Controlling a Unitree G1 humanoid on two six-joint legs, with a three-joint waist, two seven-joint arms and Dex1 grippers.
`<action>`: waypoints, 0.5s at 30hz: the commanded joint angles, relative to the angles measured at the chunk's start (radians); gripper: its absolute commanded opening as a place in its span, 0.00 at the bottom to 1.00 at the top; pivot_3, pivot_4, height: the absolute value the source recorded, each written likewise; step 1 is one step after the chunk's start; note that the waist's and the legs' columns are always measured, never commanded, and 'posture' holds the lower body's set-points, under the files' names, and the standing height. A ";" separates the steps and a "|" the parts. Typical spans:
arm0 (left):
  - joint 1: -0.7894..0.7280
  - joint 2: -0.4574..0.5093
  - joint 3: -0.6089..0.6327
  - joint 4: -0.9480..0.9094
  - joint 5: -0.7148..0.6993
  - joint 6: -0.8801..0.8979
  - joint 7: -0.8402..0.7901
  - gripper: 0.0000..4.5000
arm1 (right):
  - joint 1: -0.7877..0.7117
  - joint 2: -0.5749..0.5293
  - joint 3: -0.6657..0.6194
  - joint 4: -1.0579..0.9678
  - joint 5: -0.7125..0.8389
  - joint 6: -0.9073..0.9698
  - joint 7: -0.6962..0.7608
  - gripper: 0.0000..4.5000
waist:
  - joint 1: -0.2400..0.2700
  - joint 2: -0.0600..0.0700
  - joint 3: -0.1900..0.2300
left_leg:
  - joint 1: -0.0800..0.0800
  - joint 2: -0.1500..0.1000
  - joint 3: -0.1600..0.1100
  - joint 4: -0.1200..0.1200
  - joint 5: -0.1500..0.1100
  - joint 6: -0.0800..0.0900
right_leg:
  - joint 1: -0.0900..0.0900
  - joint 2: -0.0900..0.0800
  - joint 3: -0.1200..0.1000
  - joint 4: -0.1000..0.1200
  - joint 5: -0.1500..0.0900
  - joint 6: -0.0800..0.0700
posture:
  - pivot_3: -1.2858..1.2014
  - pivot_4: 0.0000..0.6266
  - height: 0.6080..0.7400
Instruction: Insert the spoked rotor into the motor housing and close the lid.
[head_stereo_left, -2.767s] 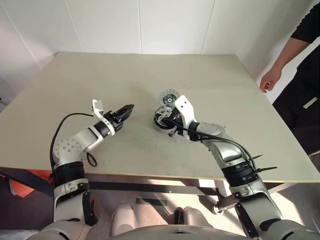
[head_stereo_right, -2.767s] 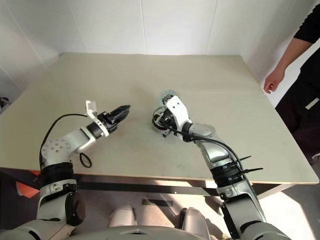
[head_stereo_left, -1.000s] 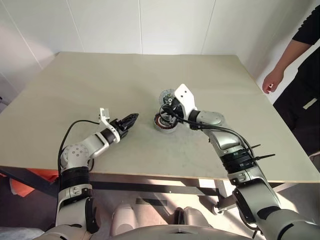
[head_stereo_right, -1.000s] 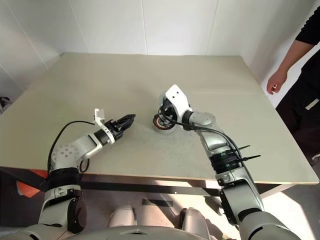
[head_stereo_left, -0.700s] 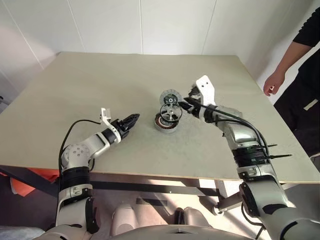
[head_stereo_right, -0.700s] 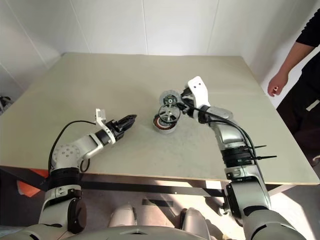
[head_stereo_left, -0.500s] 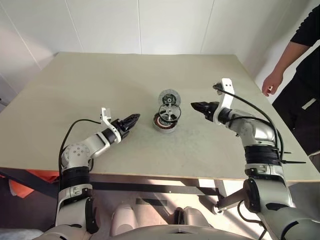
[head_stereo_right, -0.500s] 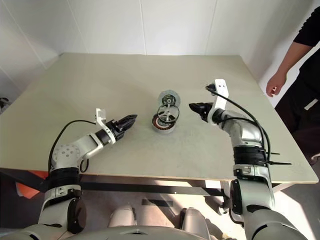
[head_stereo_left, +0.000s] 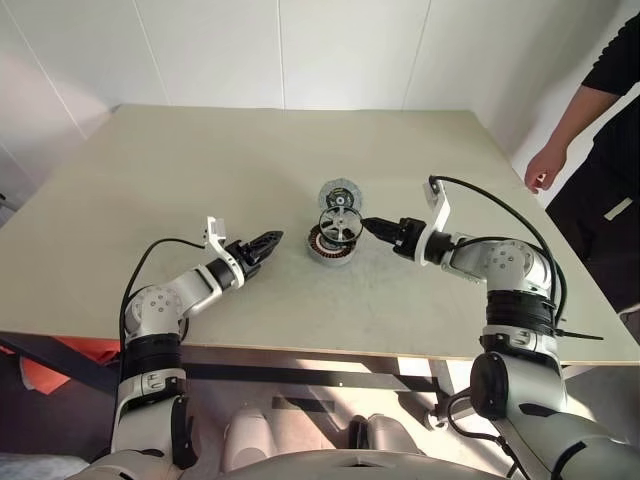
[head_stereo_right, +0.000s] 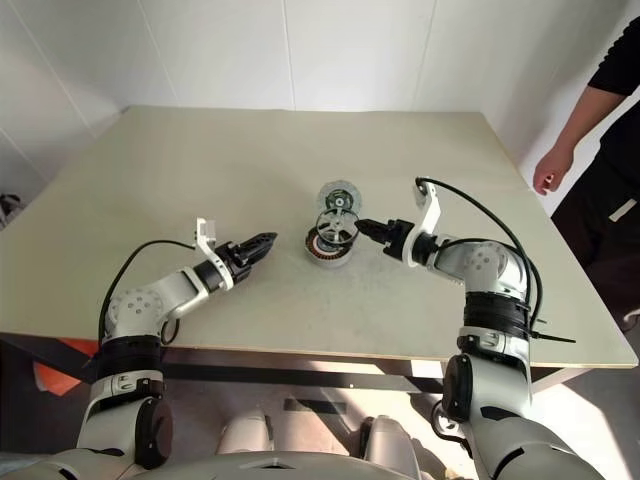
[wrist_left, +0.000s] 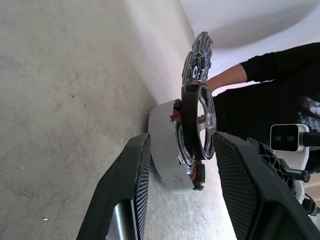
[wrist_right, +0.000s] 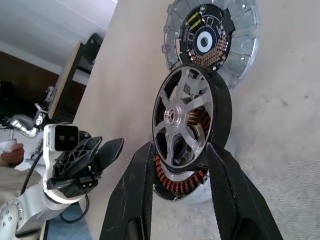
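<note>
Both arms reach in over the table (head_stereo_left: 150, 170) from the near edge, level with each other, tips turned toward the parts in the middle.

Left gripper (head_stereo_left: 272, 239): jaws parted, nothing between them. It hangs just short of the motor housing (head_stereo_left: 330, 247), which sits straight ahead of its tips; in its wrist view the housing is framed between the two fingers (wrist_left: 131, 175), but no contact is visible.

Right gripper (head_stereo_left: 372, 226): jaws also apart and empty, pointing back at the same cluster from the other side. Its tips are just beside the spoked rotor (head_stereo_left: 340, 223), apparently not touching it.

The rotor is not seated. It stands tilted on edge, lower rim resting in or on the housing's mouth, upper part leaning clear (copper windings (wrist_right: 182, 182) show beneath it in the right wrist view). So the insertion looks started, not finished: the wheel has reached the housing but has not dropped flat into the bore.

Just beyond the rotor, on the far side from both grippers, the lid (head_stereo_left: 340, 192) is tilted and raised off the table, inner face up, close behind the housing. Untouched as far as I can judge; closing is all still to do.

Farther off, to the right of the right arm, a person (head_stereo_left: 600, 120) stands beside the table, one hand (head_stereo_left: 541, 166) hanging near its edge.
</note>
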 joint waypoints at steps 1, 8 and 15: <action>0.002 0.011 -0.004 -0.038 0.004 -0.013 -0.016 0.46 | -0.009 -0.021 0.085 -0.059 -0.088 -0.204 0.003 0.41 | 0.001 0.000 0.000 | 0.000 0.000 0.000 0.000 0.000 0.000 | 0.000 0.000 0.000 0.000 0.000 0.000 | 0.52 0.00 1.00; 0.014 0.008 -0.007 -0.045 0.009 -0.017 -0.015 0.46 | 0.106 -0.105 0.411 -0.292 -0.316 -0.636 0.161 0.41 | 0.002 0.000 0.000 | -0.001 0.000 0.000 -0.002 0.000 0.000 | 0.000 0.000 -0.001 -0.003 0.000 0.000 | 0.52 0.00 1.00; 0.001 0.014 -0.019 -0.027 0.023 -0.022 -0.023 0.46 | 0.127 -0.070 0.526 -0.181 -0.458 -0.904 0.156 0.41 | -0.004 0.000 0.000 | -0.001 0.000 0.000 -0.001 0.000 0.000 | 0.000 0.000 -0.001 -0.002 0.000 0.000 | 0.52 0.00 1.00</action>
